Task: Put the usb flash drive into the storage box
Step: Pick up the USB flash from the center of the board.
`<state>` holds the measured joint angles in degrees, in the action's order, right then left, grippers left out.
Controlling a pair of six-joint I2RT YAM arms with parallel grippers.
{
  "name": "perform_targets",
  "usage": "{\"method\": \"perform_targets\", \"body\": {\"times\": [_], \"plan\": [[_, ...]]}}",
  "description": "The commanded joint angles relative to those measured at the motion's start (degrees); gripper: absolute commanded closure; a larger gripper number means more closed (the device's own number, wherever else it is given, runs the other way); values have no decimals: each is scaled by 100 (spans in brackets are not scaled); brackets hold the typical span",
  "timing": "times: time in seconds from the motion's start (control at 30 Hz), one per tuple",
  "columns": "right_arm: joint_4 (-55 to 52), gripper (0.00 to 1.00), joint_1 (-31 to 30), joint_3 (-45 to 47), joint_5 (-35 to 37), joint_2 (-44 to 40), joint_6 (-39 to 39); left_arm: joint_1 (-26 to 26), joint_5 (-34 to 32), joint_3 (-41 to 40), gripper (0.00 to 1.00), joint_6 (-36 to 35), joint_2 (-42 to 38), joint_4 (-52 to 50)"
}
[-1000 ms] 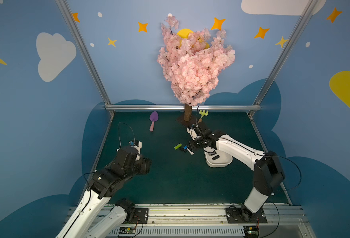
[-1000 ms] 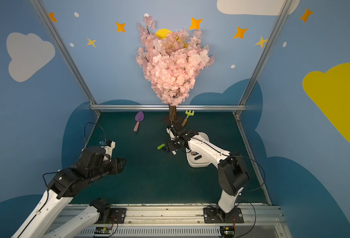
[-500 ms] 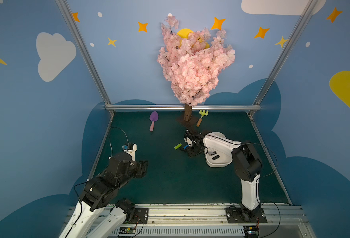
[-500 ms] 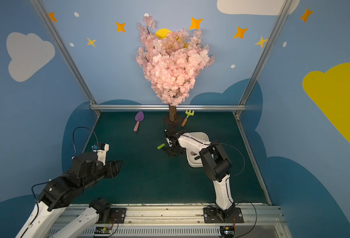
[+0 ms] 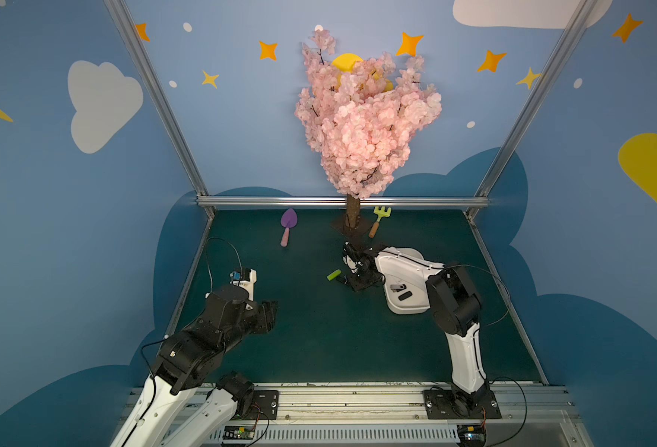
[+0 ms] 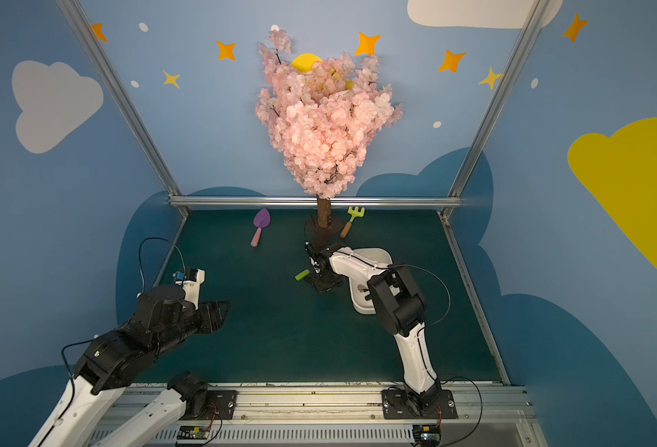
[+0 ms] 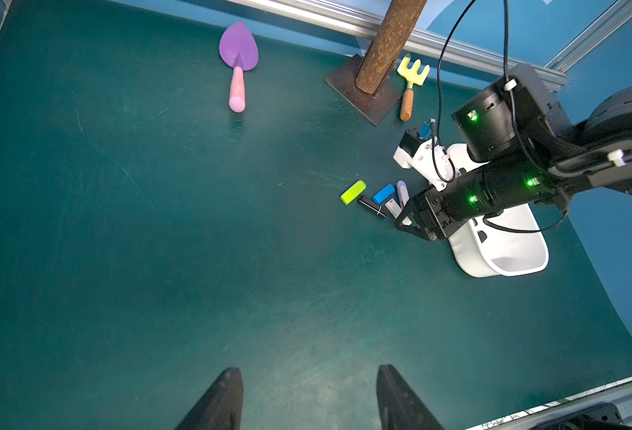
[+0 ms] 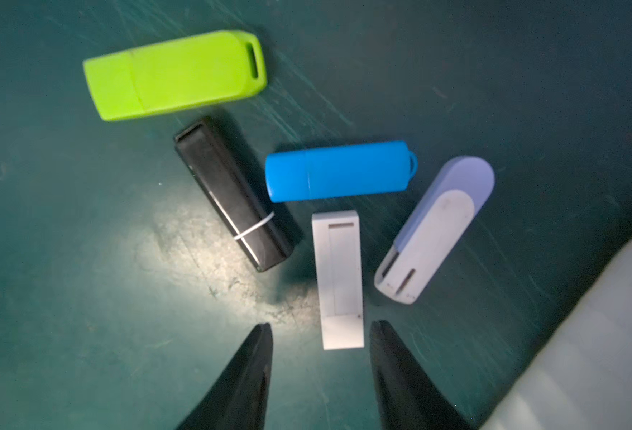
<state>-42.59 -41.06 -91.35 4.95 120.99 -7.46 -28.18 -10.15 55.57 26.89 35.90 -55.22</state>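
Several usb flash drives lie close together on the green mat: a lime one (image 8: 175, 74), a black one (image 8: 232, 193), a blue one (image 8: 338, 171), a white one (image 8: 338, 279) and a lilac-and-grey one (image 8: 433, 231). My right gripper (image 8: 321, 324) is open just above the mat, and the white drive's near end lies between its fingertips, untouched. The white storage box (image 5: 408, 307) stands right beside this cluster, partly under my right arm, with two dark drives (image 5: 398, 288) inside. My left gripper (image 7: 309, 368) hangs open and empty over bare mat at the front left.
A pink blossom tree on a brown base plate (image 5: 352, 226) stands at the back middle. A purple toy trowel (image 5: 288, 224) and a yellow toy rake (image 5: 380, 216) lie beside it. Metal frame rails edge the mat.
My right arm has folded up, its elbow coming inward, and its gripper has settled lower by the drives. My left arm has drawn back toward the front left.
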Motion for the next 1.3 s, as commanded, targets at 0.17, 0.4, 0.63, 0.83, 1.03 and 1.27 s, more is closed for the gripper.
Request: {"method": "perform_targets", "body": {"times": [0.17,0.4,0.63,0.83,1.03,1.27], "plan": [[-219,56,-13,-174,138,247,69,6,-68,-64,39,1,-8,21],[-162,62,19,-187,75,380,35,3,-101,-63,39,13,-38,13],[-65,80,34,-130,44,364,29,-3,-119,-73,39,20,-22,12],[27,93,-3,153,14,89,-40,6,-172,-82,38,32,27,7],[115,93,-92,542,-38,-852,-56,7,-189,-82,38,39,22,3],[260,91,130,1208,48,-2496,-100,4,-173,-82,38,44,144,-2]]}}
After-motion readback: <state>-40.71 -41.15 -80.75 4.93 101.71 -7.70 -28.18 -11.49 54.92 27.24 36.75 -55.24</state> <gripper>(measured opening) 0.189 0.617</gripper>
